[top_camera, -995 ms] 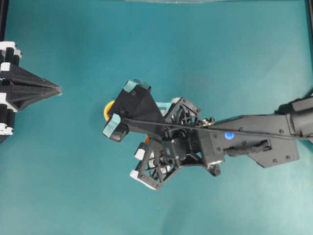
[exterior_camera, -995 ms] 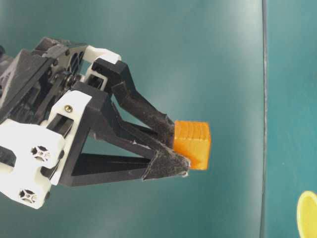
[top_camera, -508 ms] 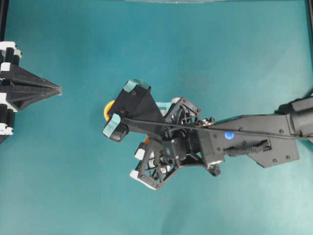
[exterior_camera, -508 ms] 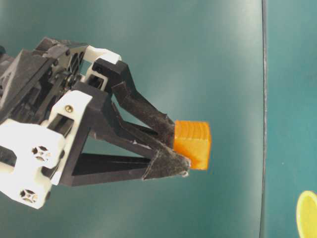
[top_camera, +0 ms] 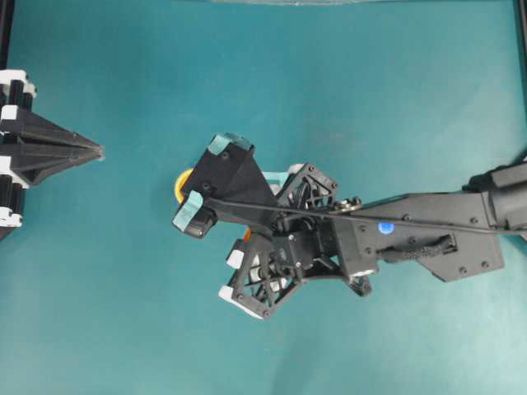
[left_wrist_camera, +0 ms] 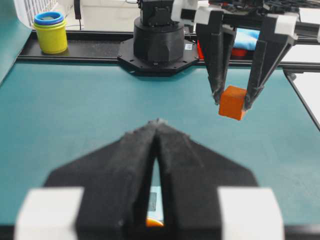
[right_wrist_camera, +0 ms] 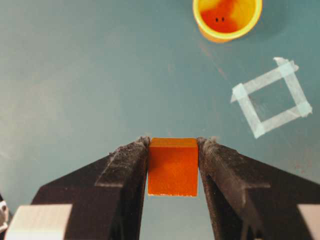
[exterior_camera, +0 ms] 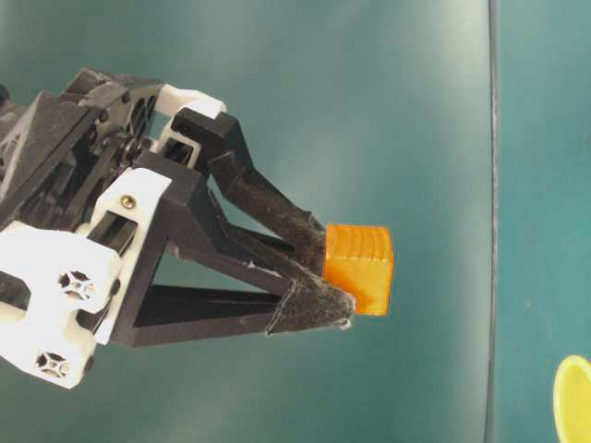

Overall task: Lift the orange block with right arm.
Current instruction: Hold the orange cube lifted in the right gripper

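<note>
I have the orange block [right_wrist_camera: 173,166] pinched between the two padded fingers [right_wrist_camera: 125,170] of my right end effector [exterior_camera: 319,268], and it hangs clear of the bench [top_camera: 370,82], over the middle and somewhat toward the near edge in the overhead view. My worry is the hold itself: from the table-level view the pads catch only the rear part of the block, with most of it jutting out past the fingertips, so I judge that a jolt or a quick swing of the arm could let it pivot or slide out. The left wrist view shows it sitting slightly tilted between the pads, which hints the squeeze is not square on its faces. If it dropped, it would fall near the yellow cup [right_wrist_camera: 227,17] and the tape square [right_wrist_camera: 270,96] below, and might bounce off toward an edge. My left end effector [top_camera: 86,151] rests with its fingers pressed together, holding nothing, near the left edge, well apart, so I see no risk of collision there.
</note>
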